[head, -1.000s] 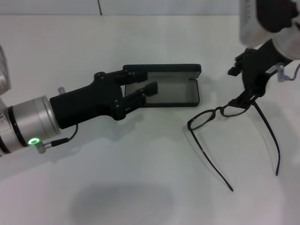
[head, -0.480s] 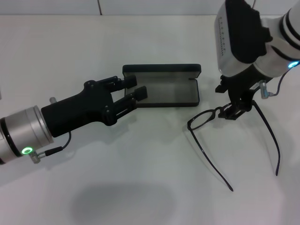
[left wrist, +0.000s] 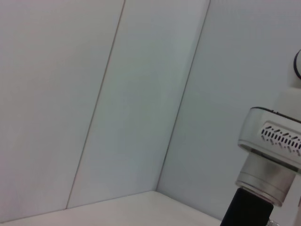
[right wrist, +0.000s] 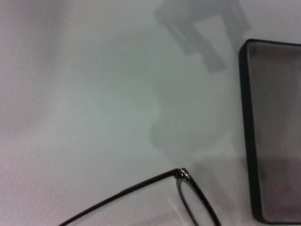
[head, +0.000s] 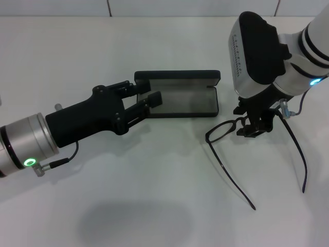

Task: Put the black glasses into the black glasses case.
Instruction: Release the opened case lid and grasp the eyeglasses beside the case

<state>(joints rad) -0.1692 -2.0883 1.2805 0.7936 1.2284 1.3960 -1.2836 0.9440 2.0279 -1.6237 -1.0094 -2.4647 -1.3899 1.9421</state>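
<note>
Early stage — glasses [head: 226,129] on table w/ arms unfolded, just beside open case [head: 177,95]. Right gripper [head: 255,125] closing on frame. Left gripper [head: 145,93] spread at case's end. Lift and insert left.

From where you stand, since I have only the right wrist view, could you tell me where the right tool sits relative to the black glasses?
Observer: In the head view, the right tool is directly over the front of the black glasses, at the lens on the robot's right.
Operator: Are the temple arms folded?
Observer: No, both are spread open and point back toward the robot.
Operator: And where is the left tool?
Observer: The left tool is open at the left end of the black glasses case, which lies open on the table.
</note>
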